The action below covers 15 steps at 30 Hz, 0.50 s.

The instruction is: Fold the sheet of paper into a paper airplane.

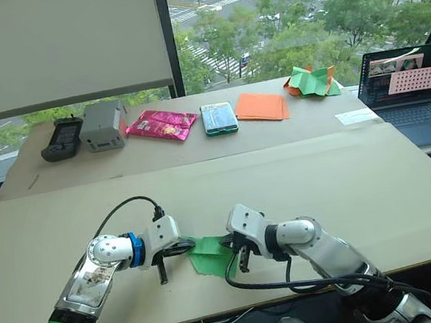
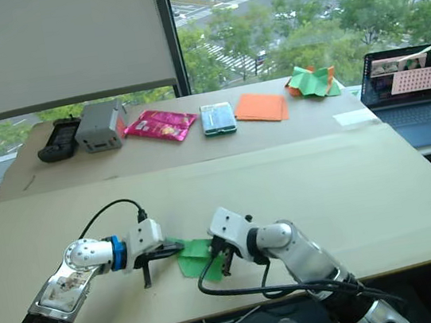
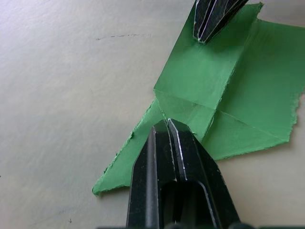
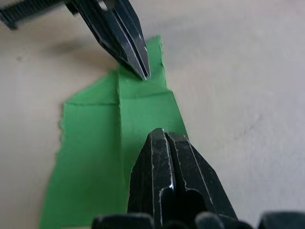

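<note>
The sheet of paper [image 1: 209, 255] is bright green and lies flat near the table's front edge. It is folded over itself, with creases, layered flaps and one pointed corner [image 3: 102, 186]. My left gripper [image 1: 192, 247] reaches in from the left, shut, its tip resting on the paper's left part [image 3: 167, 125]. My right gripper [image 1: 228, 248] comes from the right, also shut, with its tip pressed on a folded flap [image 4: 164, 134]. In each wrist view the other gripper's shut tip touches the far side of the paper. Nothing is lifted off the table.
Along the back of the table lie a black device [image 1: 61, 140], a grey box [image 1: 103, 125], a pink packet [image 1: 162, 125], a teal packet [image 1: 218, 118], flat orange sheets [image 1: 261, 106] and a crumpled green-and-orange heap [image 1: 313, 81]. An open laptop [image 1: 411, 94] stands at the right.
</note>
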### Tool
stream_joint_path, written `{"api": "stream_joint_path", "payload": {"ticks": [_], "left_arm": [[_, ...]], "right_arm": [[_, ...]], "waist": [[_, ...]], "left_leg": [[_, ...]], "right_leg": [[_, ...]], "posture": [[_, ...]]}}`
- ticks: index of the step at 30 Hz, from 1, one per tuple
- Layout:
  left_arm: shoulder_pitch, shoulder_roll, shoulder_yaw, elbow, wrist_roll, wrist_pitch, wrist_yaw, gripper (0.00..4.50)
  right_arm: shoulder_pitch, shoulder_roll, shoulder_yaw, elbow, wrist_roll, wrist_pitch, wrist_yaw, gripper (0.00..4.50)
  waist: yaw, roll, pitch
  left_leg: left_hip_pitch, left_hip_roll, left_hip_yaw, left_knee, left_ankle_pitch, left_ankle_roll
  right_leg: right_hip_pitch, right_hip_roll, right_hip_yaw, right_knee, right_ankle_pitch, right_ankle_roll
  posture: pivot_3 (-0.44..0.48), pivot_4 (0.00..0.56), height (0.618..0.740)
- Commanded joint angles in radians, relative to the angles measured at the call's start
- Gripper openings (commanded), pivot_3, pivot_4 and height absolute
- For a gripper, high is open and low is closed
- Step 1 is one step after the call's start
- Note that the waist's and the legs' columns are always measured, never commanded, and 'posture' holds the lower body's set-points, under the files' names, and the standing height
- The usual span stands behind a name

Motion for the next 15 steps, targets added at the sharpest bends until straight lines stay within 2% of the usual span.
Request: {"api": "stream_joint_path", "payload": {"ticks": [1,5,8,10,15], "left_arm": [[0.026,0.024,0.016,0.017,-0.007,0.095,-0.010,0.00],[0.008,0.047,0.096,-0.088,-0.141,0.204,-0.071,0.00],[0.009,0.089,0.114,-0.158,-0.208,0.261,-0.138,0.00],[0.015,0.110,0.108,-0.191,-0.225,0.272,-0.166,0.00],[-0.004,0.097,0.085,-0.178,-0.209,0.251,-0.169,0.00]], "right_arm": [[-0.003,-0.012,0.029,0.027,-0.032,-0.023,0.003,0.02],[0.009,-0.015,0.040,0.038,-0.038,-0.017,0.010,0.02],[0.005,-0.012,0.042,0.055,-0.046,-0.018,0.005,0.02],[0.004,-0.009,0.043,0.061,-0.048,-0.018,0.004,0.02],[0.004,0.000,0.052,0.070,-0.057,-0.017,-0.004,0.02]], "waist": [[-0.001,0.000,0.000],[-0.006,-0.004,0.004],[-0.007,-0.008,0.007],[-0.007,-0.009,0.009],[-0.006,-0.010,0.009]], "left_leg": [[0.000,0.000,0.000,0.000,0.000,0.000],[0.000,0.002,-0.001,-0.001,0.000,0.000],[0.000,0.002,-0.001,-0.002,0.000,0.000],[0.000,0.002,-0.001,-0.002,0.000,0.000],[0.000,0.002,0.000,-0.002,0.000,0.000]], "right_leg": [[0.000,0.000,0.000,0.000,0.000,0.000],[-0.001,0.002,0.000,0.001,0.000,0.000],[-0.002,0.002,0.000,0.001,0.000,0.000],[-0.002,0.002,0.000,0.000,0.000,0.000],[-0.002,0.002,0.000,0.000,0.000,0.000]], "posture": [[0.000,0.150,0.706],[0.000,0.150,0.706],[0.000,0.150,0.706],[0.000,0.150,0.706],[0.000,0.150,0.706]]}}
